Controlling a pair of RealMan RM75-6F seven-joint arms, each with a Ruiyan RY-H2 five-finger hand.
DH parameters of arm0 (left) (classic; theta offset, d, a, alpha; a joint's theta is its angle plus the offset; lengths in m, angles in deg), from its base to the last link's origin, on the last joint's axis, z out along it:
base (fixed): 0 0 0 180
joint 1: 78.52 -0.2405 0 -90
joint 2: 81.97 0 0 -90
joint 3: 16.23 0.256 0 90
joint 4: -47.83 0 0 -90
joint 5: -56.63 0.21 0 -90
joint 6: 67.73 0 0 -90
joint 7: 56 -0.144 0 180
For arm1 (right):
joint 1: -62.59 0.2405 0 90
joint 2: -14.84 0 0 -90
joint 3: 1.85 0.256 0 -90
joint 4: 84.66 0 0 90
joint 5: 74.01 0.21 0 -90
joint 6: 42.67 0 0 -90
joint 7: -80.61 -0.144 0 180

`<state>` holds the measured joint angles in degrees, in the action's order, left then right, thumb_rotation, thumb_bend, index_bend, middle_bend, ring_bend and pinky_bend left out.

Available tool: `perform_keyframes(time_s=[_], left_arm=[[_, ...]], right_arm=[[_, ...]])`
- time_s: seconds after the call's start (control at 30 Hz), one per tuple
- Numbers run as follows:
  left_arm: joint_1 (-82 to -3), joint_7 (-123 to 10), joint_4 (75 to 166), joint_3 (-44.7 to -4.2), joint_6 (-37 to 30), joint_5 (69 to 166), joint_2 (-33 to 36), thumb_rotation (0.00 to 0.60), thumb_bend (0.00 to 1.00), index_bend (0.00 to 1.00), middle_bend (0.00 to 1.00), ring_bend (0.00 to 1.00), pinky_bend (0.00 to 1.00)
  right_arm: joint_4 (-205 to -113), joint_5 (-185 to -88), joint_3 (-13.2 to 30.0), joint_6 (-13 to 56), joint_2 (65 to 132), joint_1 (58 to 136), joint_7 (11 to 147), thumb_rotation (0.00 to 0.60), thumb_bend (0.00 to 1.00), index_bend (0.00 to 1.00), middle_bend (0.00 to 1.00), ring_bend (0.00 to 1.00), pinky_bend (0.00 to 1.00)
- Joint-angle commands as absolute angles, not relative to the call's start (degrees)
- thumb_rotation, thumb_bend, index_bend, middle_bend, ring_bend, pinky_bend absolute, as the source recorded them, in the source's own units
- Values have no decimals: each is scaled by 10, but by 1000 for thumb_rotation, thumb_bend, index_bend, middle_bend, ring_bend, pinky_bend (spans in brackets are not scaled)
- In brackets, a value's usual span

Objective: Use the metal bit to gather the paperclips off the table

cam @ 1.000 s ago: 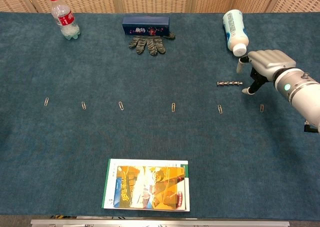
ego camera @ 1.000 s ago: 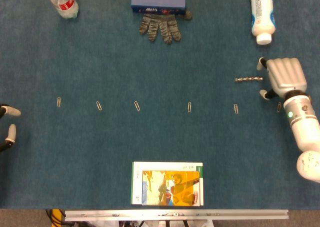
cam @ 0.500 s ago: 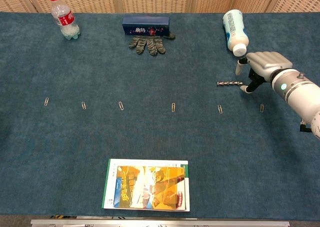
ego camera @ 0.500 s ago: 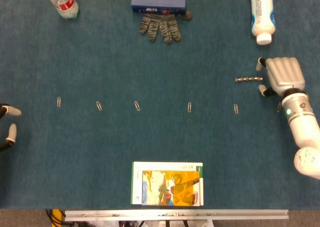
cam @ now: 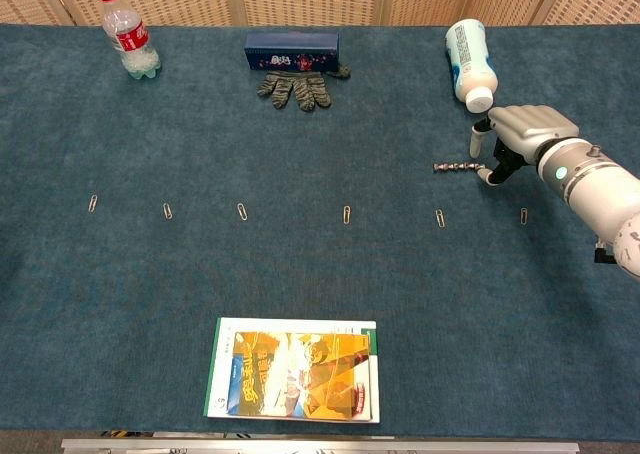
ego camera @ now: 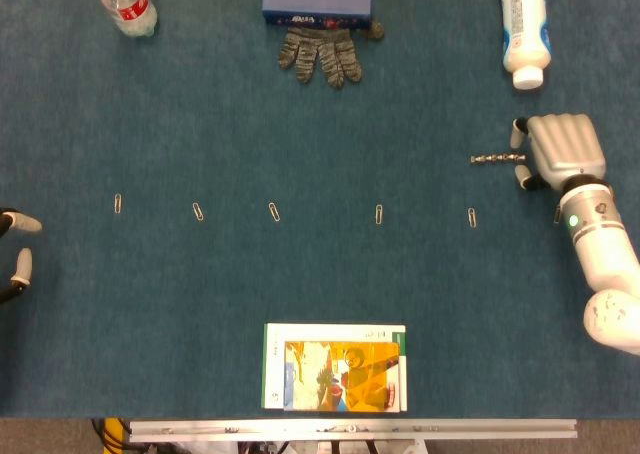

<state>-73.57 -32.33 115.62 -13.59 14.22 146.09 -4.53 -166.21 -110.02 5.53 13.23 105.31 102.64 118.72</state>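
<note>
The metal bit lies flat on the blue table, right of centre. My right hand sits palm down at its right end. Two fingertips straddle that end with a gap between them; the bit still rests on the cloth. Several paperclips lie in a row across the table, from the leftmost paperclip to the rightmost paperclip beside my right wrist. My left hand shows only at the left edge of the head view, fingers apart and holding nothing.
A white bottle lies just beyond my right hand. A water bottle stands at the far left, and a blue box with a grey glove sits at the far middle. A booklet lies at the near edge.
My right hand has lowered slightly, its fingertips now around the bit's right end. The bit, paperclips and left hand have not moved.
</note>
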Motion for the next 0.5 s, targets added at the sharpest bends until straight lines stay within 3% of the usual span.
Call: perform_keyframes(time_s=[0.03, 0.5], left_arm=[[-736, -323, 1156, -136, 142, 1461, -45, 600, 492, 377, 366, 330, 362], [-736, -319, 1152, -135, 142, 1460, -44, 600, 492, 377, 366, 329, 362]], right_arm=[[-1657, -1096, 55, 131, 1056, 1028, 1188, 600, 310, 452, 1000, 1000, 1000], [-1630, -1079, 56, 126, 1072, 1037, 1193, 600, 311, 481, 1000, 1000, 1000]])
